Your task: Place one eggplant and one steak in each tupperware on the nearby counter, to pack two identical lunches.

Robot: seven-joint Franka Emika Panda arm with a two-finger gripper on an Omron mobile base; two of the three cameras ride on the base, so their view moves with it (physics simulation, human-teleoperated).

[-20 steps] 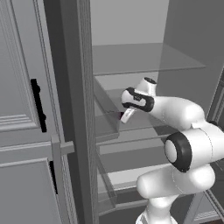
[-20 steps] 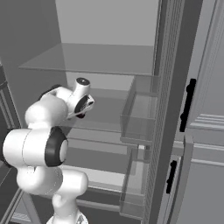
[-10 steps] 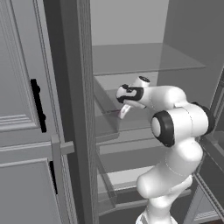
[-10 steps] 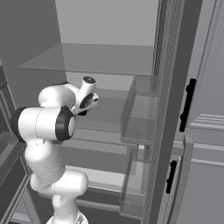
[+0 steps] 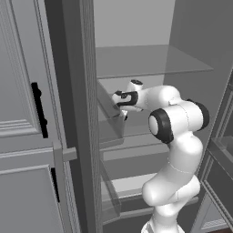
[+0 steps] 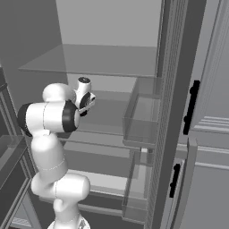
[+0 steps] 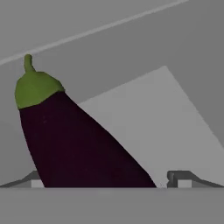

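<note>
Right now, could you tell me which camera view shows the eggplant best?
The hand view: the eggplant looms large there, dark purple with a green cap, lying between the fingers. In the left base view the gripper sits by the fridge door shelf, too small to make out the eggplant. The right base view gives the hand from behind.

Smooth matt eggplant; clear glassy shelves.

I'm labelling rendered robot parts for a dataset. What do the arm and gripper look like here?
The arm is glossy white with rounded, bulbous links and dark grey to black bands at its joints. The gripper is small, with dark fingers tipped pale grey. No cables or markings are visible.
</note>
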